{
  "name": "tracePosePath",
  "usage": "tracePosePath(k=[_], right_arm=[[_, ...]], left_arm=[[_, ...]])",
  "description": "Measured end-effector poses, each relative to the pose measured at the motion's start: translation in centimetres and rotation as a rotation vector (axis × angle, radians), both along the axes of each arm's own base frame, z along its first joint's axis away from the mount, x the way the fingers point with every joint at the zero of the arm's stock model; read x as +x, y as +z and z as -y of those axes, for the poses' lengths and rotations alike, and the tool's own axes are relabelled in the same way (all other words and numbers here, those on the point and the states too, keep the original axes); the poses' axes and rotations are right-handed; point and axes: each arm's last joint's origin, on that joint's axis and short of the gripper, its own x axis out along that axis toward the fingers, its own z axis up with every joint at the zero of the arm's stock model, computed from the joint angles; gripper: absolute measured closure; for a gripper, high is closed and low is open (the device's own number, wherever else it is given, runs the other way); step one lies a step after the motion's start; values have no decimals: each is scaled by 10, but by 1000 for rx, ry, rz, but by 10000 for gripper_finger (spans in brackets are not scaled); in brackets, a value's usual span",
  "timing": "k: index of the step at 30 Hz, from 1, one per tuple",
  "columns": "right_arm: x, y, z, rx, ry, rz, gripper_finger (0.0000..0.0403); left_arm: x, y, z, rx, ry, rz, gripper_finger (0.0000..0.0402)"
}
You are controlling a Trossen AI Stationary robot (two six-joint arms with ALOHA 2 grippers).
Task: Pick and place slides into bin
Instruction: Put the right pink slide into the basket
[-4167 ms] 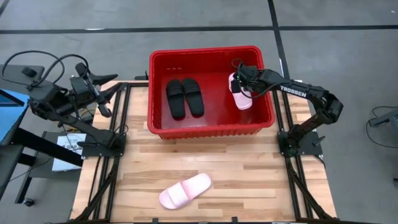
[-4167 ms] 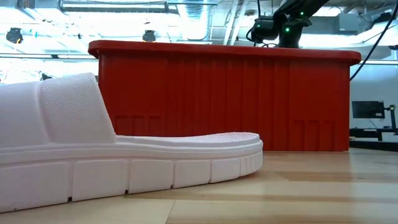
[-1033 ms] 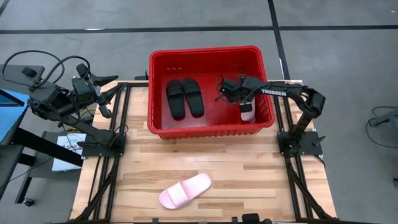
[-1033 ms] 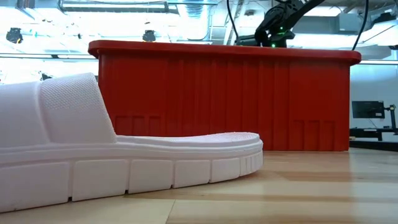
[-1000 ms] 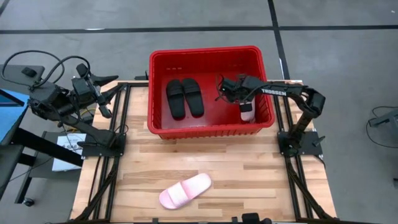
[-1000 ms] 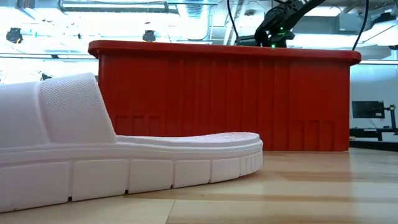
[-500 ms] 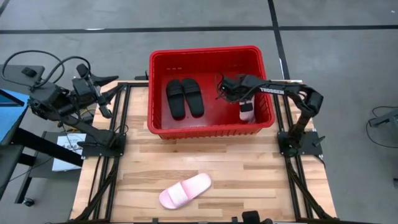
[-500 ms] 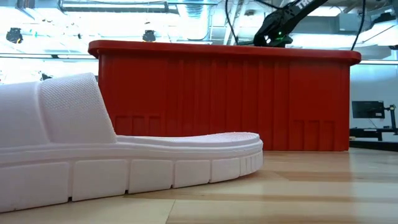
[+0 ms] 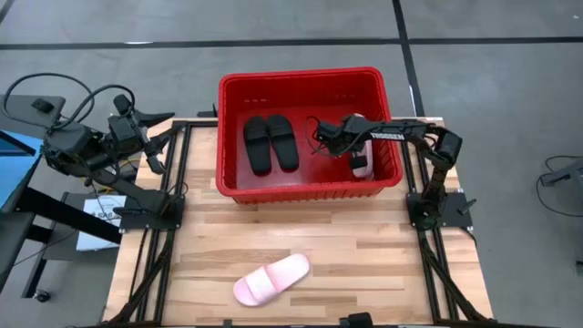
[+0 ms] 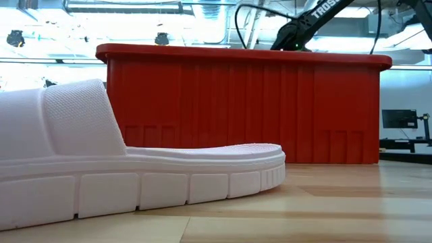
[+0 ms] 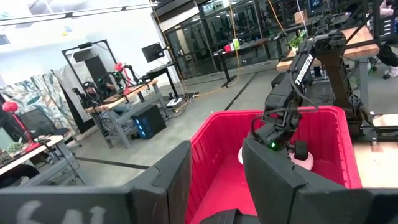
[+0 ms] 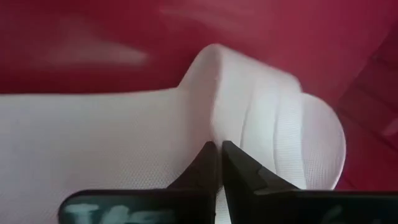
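Observation:
The red bin stands at the table's far middle. Two black slides lie side by side on its base. A pale pink slide lies in the bin by its right wall, partly under my right arm. My right gripper reaches into the bin and is shut on this slide. Another pale pink slide lies sole down on the table near the front edge, filling the left of the low view. My left gripper waits open at the table's far left. My right gripper pinches the pink slide's wide strap at its raised edge between its two fingers, which stand almost together. The fingers come from above, inside the bin. The slide lies low in the bin beside the right wall.
The bin's tall red wall stands behind the near slide. Bare wooden table lies between the bin and the front edge. The black arm frames run along both sides. The left wrist view shows the bin and my right arm in it.
My right arm's wrist has gone a little toward the table's left above the bin. The pink slide has stayed by the bin's right wall.

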Motion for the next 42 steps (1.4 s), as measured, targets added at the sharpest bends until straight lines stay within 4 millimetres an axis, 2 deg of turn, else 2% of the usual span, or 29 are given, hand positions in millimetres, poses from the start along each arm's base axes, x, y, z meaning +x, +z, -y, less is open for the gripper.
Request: tracePosePath(k=[7, 13, 24, 33, 37, 42], right_arm=[[3, 27, 0, -25, -3, 102, 402], [0, 41, -2, -49, -1, 139, 402], [2, 42, -10, -45, 23, 117, 403], [15, 43, -17, -84, 76, 191, 403], [16, 44, -16, -90, 75, 206, 403], [7, 43, -2, -69, 31, 188, 403]], left_arm=[[0, 0, 0, 0, 0, 0, 266], [0, 0, 0, -23, 0, 11, 266], [0, -1, 0, -30, 0, 14, 266], [0, 0, 0, -31, 0, 15, 266], [0, 0, 0, -31, 0, 15, 266], [0, -1, 0, -31, 0, 15, 266]])
